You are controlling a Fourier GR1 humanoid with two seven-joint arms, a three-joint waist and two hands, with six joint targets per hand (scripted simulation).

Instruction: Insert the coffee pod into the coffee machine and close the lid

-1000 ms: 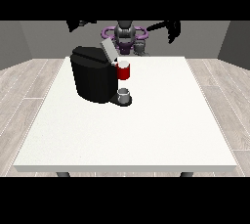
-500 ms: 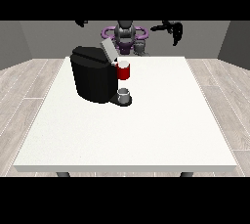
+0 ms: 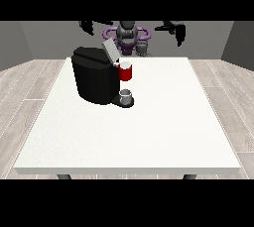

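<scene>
Black coffee machine [image 3: 96, 80], lid [image 3: 110, 51] raised, holds a cup [image 3: 126, 95].

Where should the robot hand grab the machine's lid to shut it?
Probably the lid's raised free edge, coming from above on the robot's side. It stands tilted up over the black coffee machine, hinged low near the red part, so pushing down there should swing it shut.

- The robot [image 3: 128, 36] is a small humanoid figure with a dark grey waist and dark grey hips.
- Purple rounded sections [image 3: 110, 32] ring the hip area on both sides of the body.
- The fingers are black and thin.
- The hand at the view's right [image 3: 178, 31] is black.
- The hand at the view's left [image 3: 88, 26] is black too; finer details cannot be made out.
</scene>
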